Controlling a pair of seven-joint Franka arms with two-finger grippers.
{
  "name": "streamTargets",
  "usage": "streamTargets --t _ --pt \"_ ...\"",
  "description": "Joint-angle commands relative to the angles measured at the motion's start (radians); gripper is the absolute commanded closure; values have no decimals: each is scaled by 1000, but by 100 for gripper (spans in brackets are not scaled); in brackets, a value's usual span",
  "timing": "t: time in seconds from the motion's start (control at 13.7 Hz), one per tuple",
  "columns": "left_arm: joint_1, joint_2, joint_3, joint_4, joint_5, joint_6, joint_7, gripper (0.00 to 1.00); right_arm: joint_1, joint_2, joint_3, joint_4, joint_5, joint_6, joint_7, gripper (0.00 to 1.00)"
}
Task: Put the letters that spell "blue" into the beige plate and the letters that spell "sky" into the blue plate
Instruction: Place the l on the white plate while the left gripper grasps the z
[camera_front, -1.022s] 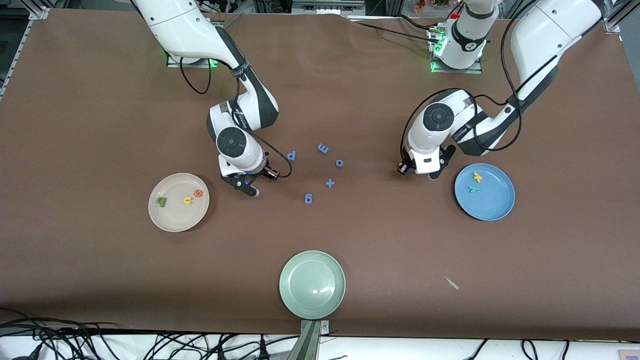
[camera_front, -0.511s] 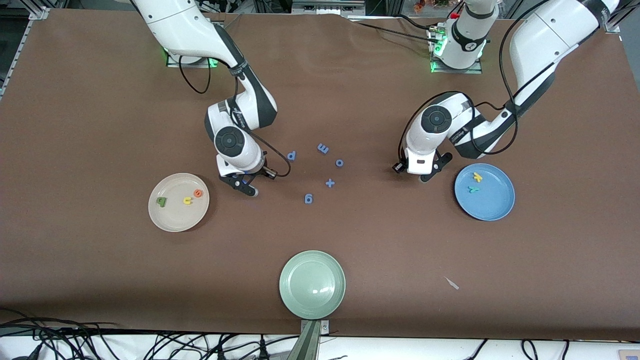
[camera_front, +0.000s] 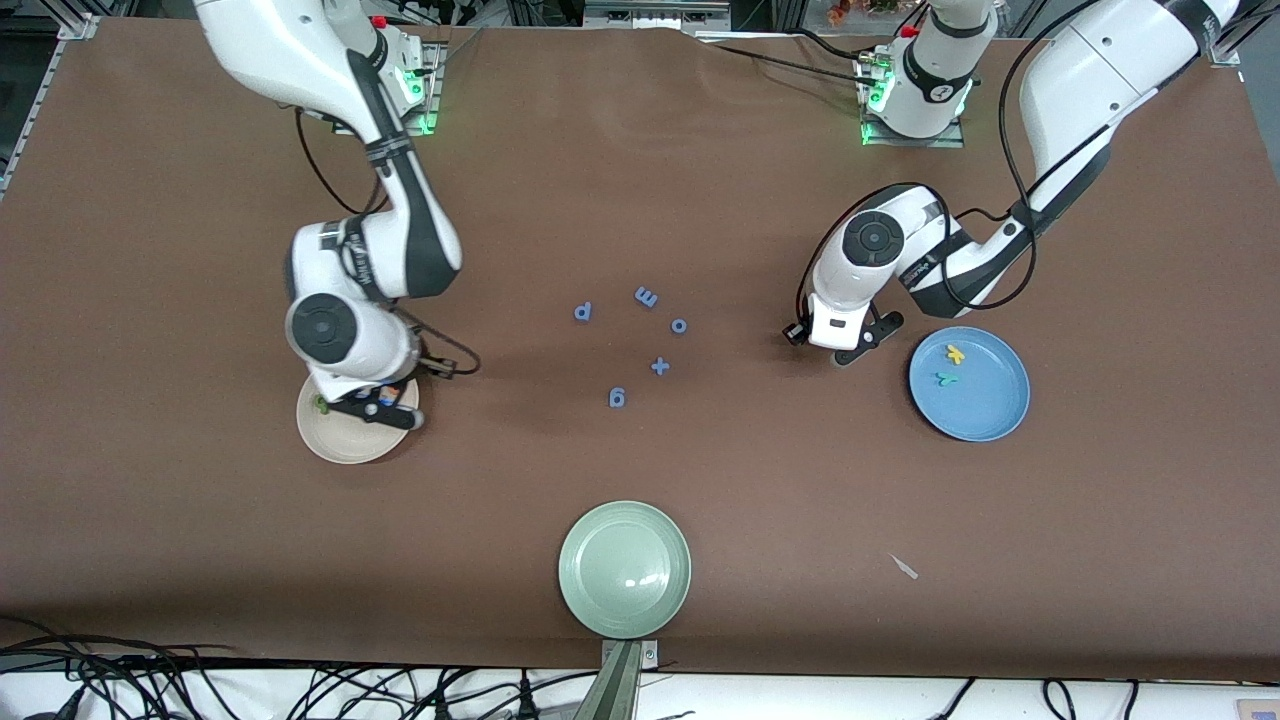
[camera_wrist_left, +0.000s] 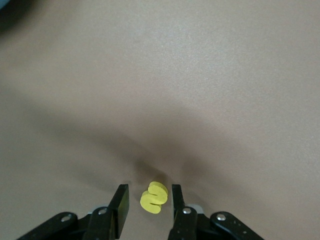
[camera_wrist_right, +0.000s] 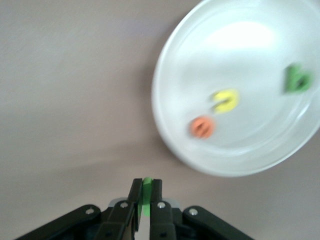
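Note:
My right gripper (camera_front: 386, 411) (camera_wrist_right: 147, 192) hangs over the edge of the beige plate (camera_front: 335, 447) (camera_wrist_right: 250, 50), shut on a thin green bar (camera_wrist_right: 147, 186) that stands upright between its fingers. In that plate lie an orange e (camera_wrist_right: 202, 127), a yellow u (camera_wrist_right: 226, 100) and a green b (camera_wrist_right: 297, 79). My left gripper (camera_front: 846, 354) (camera_wrist_left: 148, 201) is low at the table beside the blue plate (camera_front: 985, 410), open, its fingers on either side of a yellow s (camera_wrist_left: 154, 197) without touching it. The blue plate holds a yellow k (camera_front: 956, 353) and a teal y (camera_front: 945, 379).
Several all-blue letters and a plus sign (camera_front: 660, 366) lie scattered mid-table between the arms. A pale green plate (camera_front: 624, 569) sits near the table's front edge, and a small white scrap (camera_front: 904, 566) lies toward the left arm's end.
My right arm has swung from mid-table over to the beige plate, its gripper closing on the green bar. The left gripper shifted only slightly beside the blue plate.

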Motion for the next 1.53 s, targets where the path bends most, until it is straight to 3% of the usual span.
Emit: streamTargets --t 0.0,0.15,0.22,0.29,0.36,0.44,0.73,0.8,0.95,1.02,1.09,1.24,1.46 --pt "7 7 -5 13 26 -4 67 58 -39 11 -14 10 7 -18 -121 93" --pt "1 7 -6 13 26 -4 81 58 -63 11 -14 8 7 -18 -165 91" --pt "-4 7 -6 13 26 -4 89 58 -76 11 -14 10 7 -18 -178 86" --pt "-4 9 -5 13 26 -4 108 58 -82 11 -14 14 7 -18 -187 79" --pt "-4 10 -5 13 26 -4 124 58 -84 9 -14 21 7 -25 -188 63" --pt "-4 12 -5 13 24 -4 131 58 -88 9 -16 40 7 -44 -188 58" --pt "1 18 -3 13 23 -4 171 58 -108 21 -19 177 6 -186 -185 54" --pt "-3 19 -3 13 21 -4 171 58 -111 15 -30 194 6 -203 -188 43" --pt "-3 21 -3 13 21 -4 171 59 -111 -30 -31 202 4 -205 -190 29" --pt "-4 27 -2 13 21 -4 171 59 -110 -64 -31 199 -3 -214 -198 6" --pt "-4 30 -2 13 21 -4 171 59 -110 -101 -31 202 -29 -243 -239 0" --pt "-3 36 0 13 24 -4 171 59 -110 -164 -53 220 -90 -301 -311 0" --pt "0 36 0 13 26 -4 173 64 -111 -228 -94 290 -88 -436 -414 0"
